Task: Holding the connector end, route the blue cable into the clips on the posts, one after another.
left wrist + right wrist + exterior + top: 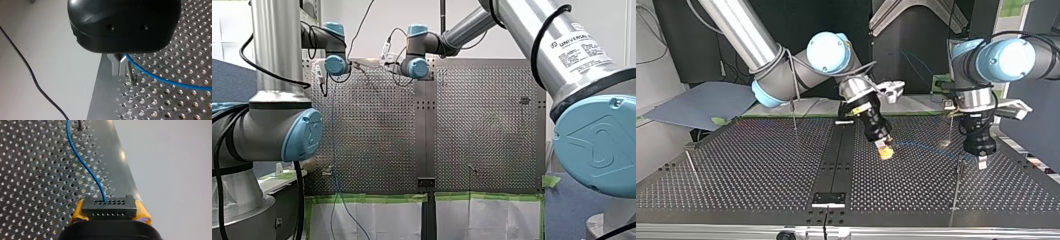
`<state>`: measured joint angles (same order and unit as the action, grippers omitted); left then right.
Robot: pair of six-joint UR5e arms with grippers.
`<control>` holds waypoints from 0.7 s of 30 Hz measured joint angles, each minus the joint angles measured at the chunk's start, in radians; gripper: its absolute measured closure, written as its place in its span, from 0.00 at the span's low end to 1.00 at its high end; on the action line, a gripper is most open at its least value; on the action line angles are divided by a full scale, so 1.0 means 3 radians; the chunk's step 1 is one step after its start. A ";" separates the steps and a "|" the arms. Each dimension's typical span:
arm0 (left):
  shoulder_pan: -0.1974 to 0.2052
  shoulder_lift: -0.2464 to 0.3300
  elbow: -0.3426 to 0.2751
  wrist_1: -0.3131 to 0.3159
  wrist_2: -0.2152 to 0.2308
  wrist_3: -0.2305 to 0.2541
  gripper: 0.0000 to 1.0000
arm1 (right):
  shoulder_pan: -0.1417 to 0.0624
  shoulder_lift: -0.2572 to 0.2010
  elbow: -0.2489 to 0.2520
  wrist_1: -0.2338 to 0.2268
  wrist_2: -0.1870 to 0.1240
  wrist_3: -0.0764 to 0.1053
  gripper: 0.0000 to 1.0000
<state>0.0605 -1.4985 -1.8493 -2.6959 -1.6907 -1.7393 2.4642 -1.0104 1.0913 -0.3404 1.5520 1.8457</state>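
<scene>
Over the counter [761, 165], your right tool [885, 149] is clamping the connector [110, 208]; at its three o'clock in the top view, your left tool [980, 161] is pinching the blue cable [82, 161].

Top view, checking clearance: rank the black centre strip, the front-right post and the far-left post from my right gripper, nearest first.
1. Black centre strip, mid-table, beside my right gripper.
2. Front-right post, beside my left gripper.
3. Far-left post, near the table's edge.

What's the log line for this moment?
right gripper: shut on connector | cable: runs to left gripper | left gripper: beside post, grip unclear
</scene>
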 joint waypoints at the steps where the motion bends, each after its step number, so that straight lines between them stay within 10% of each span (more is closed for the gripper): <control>1: 0.0006 -0.0013 0.0003 -0.0001 0.0010 -0.0005 1.00 | 0.0001 0.0006 -0.0021 0.0006 -0.0006 0.0000 1.00; 21: 0.0104 -0.0085 0.0025 0.0166 0.0186 -0.0197 1.00 | -0.0023 0.0123 -0.0117 0.0070 -0.0014 0.0001 1.00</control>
<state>0.0916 -1.5240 -1.8419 -2.6462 -1.6350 -1.7985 2.4574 -0.9733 1.0563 -0.3193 1.5478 1.8461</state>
